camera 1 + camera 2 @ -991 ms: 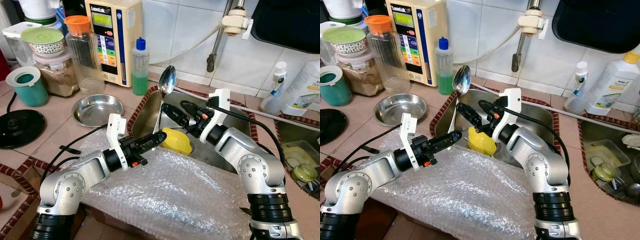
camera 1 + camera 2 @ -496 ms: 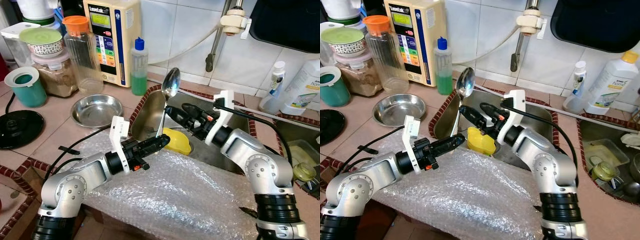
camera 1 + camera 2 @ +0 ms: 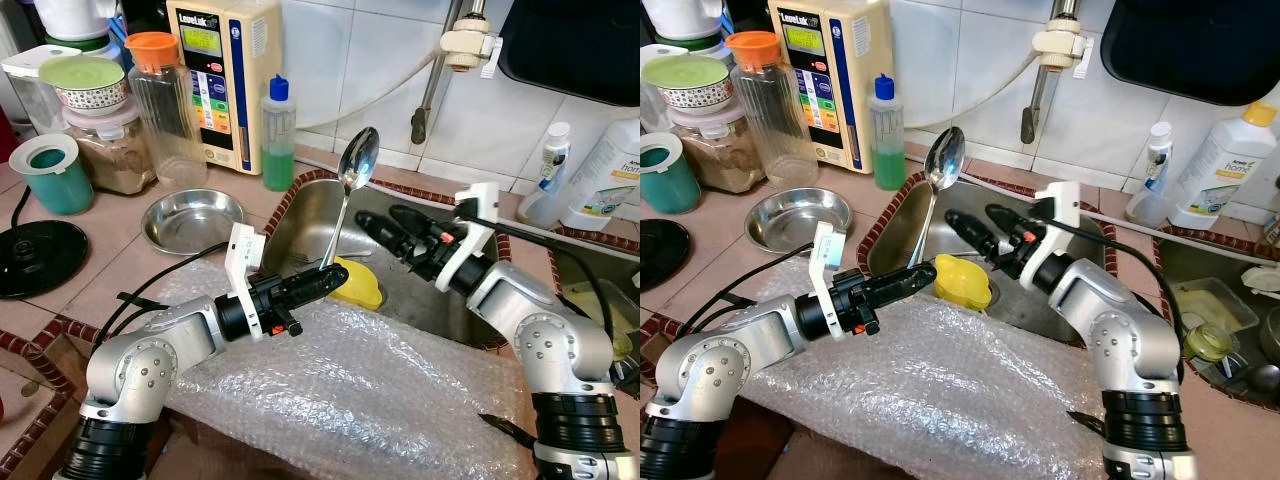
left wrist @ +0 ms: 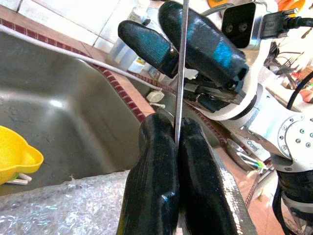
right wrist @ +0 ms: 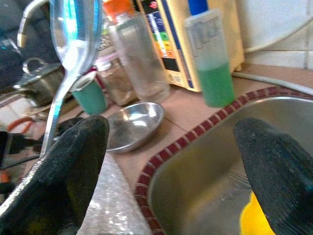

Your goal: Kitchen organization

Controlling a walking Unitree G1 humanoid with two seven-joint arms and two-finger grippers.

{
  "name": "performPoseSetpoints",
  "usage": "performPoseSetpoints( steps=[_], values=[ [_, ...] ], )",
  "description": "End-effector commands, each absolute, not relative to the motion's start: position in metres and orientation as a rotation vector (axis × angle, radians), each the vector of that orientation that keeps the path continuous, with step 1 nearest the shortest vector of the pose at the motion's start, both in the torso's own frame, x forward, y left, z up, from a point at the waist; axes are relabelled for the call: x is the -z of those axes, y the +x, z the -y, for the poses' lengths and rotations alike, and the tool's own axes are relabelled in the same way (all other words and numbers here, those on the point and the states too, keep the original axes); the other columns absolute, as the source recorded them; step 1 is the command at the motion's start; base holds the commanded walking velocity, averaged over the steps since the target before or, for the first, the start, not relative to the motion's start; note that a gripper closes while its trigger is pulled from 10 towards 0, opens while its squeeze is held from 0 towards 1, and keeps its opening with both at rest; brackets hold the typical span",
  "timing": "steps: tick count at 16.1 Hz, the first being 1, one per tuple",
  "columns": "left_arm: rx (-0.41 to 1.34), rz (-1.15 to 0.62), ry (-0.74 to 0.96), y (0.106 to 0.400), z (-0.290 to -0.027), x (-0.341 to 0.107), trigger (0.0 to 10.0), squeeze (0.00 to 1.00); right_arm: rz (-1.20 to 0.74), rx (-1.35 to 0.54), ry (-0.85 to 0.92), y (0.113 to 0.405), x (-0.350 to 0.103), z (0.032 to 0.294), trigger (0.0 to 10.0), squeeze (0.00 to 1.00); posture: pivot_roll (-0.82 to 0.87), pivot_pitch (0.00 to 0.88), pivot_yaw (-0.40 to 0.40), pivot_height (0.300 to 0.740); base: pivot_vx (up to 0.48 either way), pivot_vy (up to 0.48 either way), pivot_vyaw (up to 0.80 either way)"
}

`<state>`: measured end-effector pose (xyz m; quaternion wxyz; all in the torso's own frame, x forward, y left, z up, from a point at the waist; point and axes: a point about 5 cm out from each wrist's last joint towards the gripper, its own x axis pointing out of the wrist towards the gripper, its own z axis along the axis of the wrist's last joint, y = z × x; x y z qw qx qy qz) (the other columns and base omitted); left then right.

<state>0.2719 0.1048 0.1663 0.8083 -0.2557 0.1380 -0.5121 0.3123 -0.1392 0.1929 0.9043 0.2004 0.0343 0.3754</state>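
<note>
While the left gripper (image 3: 322, 277) clamps the lower end of its handle, the spoon (image 3: 349, 196) stands nearly upright over the near left corner of the sink (image 3: 420, 300), its long axis running bottom to top with a slight lean toward the robot's right. Its bowl points up, level with the green liquid in the soap bottle (image 3: 279, 134) on the counter's back edge. In the left wrist view the two black fingers (image 4: 151, 181) press together on the thin handle.

Just beside the spoon, the right gripper (image 3: 386, 223) hovers above the sink, its fingers spread apart and aimed toward the handle without touching it. Below both grippers, a yellow funnel (image 3: 357, 283) lies in the sink against its front edge.

Bubble wrap (image 3: 360, 385) covers the counter's front edge under the left arm. A steel bowl (image 3: 194, 219) sits on the counter left of the sink, near a clear jug (image 3: 166, 104) with an orange lid.
</note>
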Motion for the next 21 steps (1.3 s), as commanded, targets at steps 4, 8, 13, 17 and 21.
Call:
performPoseSetpoints(
  steps=[4, 8, 13, 17, 21],
  values=[
    [1.155, -0.289, -0.495, 0.268, -0.094, -0.17, 0.0, 0.0, -0.041, -0.969, 0.517, 0.3, -0.211, 0.136, 10.0, 0.0, 0.07, 0.0, -0.054, 0.74, 0.0, 0.0, 0.0],
    [1.172, -0.284, -0.49, 0.268, -0.092, -0.172, 0.0, 0.0, -0.058, -1.045, 0.524, 0.292, -0.209, 0.129, 10.0, 0.0, 0.07, 0.0, -0.054, 0.74, 0.0, 0.0, 0.0],
    [1.228, -0.274, -0.477, 0.264, -0.082, -0.177, 0.0, 0.0, -0.088, -0.99, 0.454, 0.308, -0.197, 0.105, 10.0, 0.0, 0.07, 0.0, -0.046, 0.74, 0.0, 0.0, 0.0],
    [1.223, -0.288, -0.472, 0.261, -0.082, -0.173, 0.0, 0.0, -0.032, -0.938, 0.455, 0.325, -0.202, 0.093, 0.0, 0.0, 0.08, 0.0, -0.049, 0.74, 0.0, 0.0, 0.0],
    [1.197, -0.296, -0.47, 0.262, -0.088, -0.17, 0.0, 0.0, -0.014, -0.896, 0.444, 0.328, -0.203, 0.097, 0.0, 0.0, 0.08, 0.0, -0.05, 0.74, 0.0, 0.0, 0.0]
  ],
)
